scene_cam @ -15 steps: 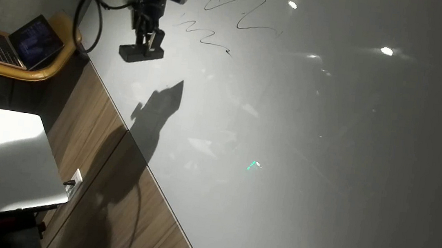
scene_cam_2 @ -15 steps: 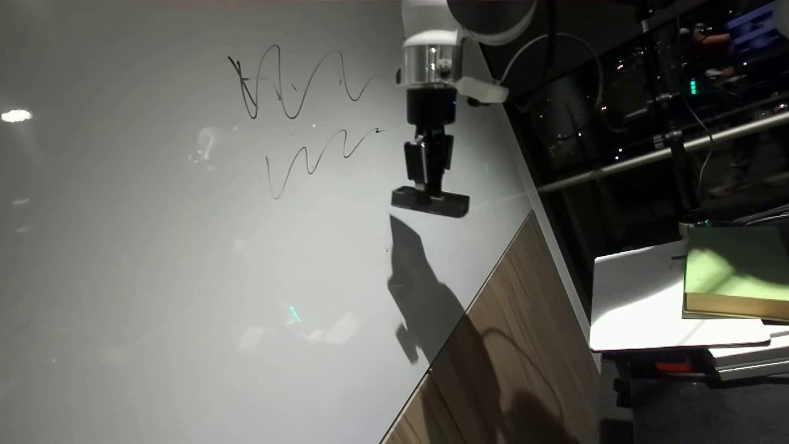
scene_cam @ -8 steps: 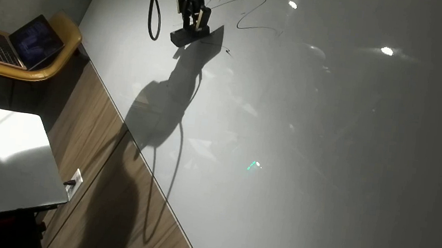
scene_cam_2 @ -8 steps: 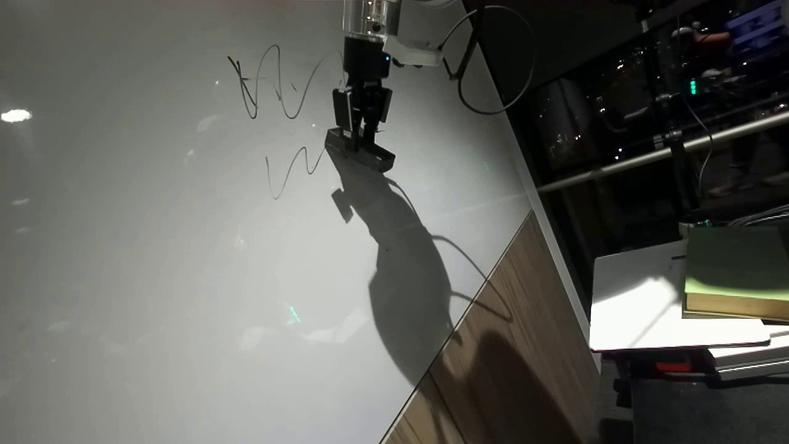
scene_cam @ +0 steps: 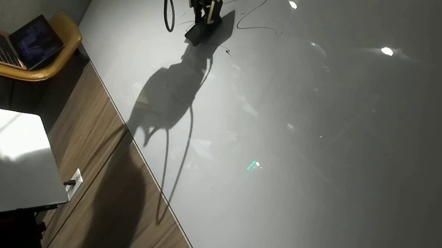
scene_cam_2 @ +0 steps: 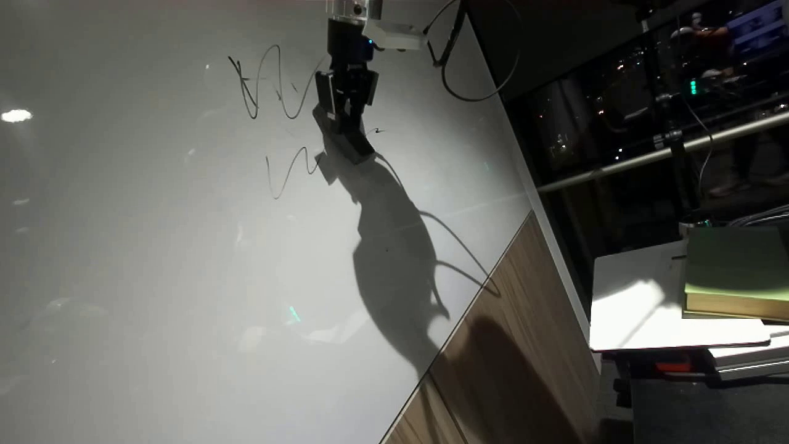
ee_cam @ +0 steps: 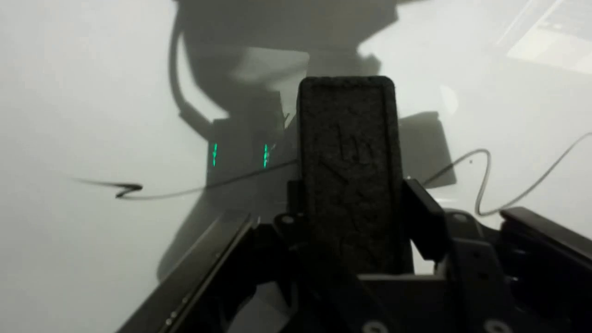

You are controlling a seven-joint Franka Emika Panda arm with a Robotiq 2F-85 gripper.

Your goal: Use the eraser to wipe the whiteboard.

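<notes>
My gripper point(ee_cam: 354, 199) is shut on the eraser point(ee_cam: 349, 125), a dark oblong block pinched at its sides. Both exterior views show the eraser point(scene_cam: 198, 34) point(scene_cam_2: 356, 145) at the gripper's lower end, over the upper part of the whiteboard point(scene_cam: 299, 198) point(scene_cam_2: 172, 265). Its long side slants. Whether it touches the board I cannot tell. A lower pen squiggle point(scene_cam_2: 290, 176) comes out on both sides of the eraser, its middle hidden behind it. Above runs a larger scribble point(scene_cam_2: 278, 80), partly covered by the arm in an exterior view point(scene_cam: 253, 10).
A wood-grain panel point(scene_cam: 168, 233) borders the whiteboard below. Off the board, an open laptop point(scene_cam: 34, 42) rests on a yellow chair point(scene_cam: 65, 38). A green book point(scene_cam_2: 733, 262) lies on a pale flat surface point(scene_cam_2: 635, 308). The arm's shadow point(scene_cam_2: 394, 246) falls across the board.
The gripper has carried the eraser up the board onto the lower squiggle, moving fast at first, then less. The eraser's slant has grown steeper. The grip has stayed the same.
</notes>
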